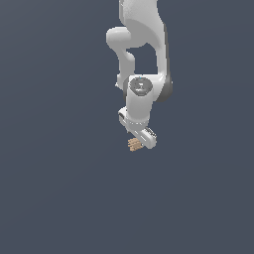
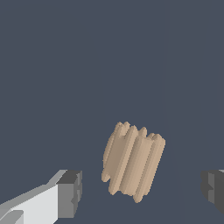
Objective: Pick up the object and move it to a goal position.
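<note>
The object (image 1: 134, 144) is a tiny tan ridged block lying on the dark grey floor, just below the white arm's hand in the exterior view. In the wrist view the object (image 2: 132, 161) sits between the two dark finger pads (image 2: 70, 192), touching neither of them. My gripper (image 2: 142, 190) is open, with wide gaps on both sides of the block. In the exterior view the gripper (image 1: 138, 142) hangs right over the block and partly covers it.
The white arm (image 1: 144, 49) comes down from the top of the exterior view. Around it lies only flat dark grey ground (image 1: 59, 188).
</note>
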Robot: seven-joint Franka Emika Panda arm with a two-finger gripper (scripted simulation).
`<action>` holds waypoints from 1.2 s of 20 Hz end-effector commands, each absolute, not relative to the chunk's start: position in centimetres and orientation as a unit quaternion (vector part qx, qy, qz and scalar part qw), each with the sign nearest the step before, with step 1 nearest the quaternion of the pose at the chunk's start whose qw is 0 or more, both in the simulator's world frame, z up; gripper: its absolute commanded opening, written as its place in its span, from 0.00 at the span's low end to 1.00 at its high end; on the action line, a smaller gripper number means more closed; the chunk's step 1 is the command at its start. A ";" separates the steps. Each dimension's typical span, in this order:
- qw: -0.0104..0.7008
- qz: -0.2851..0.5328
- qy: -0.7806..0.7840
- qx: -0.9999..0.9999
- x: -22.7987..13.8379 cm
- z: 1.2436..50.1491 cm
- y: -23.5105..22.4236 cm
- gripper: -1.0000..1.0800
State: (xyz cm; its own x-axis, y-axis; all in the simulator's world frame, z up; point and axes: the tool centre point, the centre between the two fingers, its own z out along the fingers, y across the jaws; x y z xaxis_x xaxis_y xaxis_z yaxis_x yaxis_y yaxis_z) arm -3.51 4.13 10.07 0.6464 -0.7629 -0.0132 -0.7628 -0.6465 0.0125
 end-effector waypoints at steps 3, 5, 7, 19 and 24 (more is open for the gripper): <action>0.002 -0.006 -0.475 0.880 -3.8 9.6 4.3 0.96; 0.002 -0.004 -0.494 0.869 -3.9 9.4 4.3 0.96; 0.001 -0.003 -0.511 0.859 -4.0 9.3 4.3 0.96; 0.000 0.000 -0.561 0.828 -4.2 8.9 4.4 0.96; 0.000 0.000 -0.560 0.829 -4.2 8.6 4.4 0.96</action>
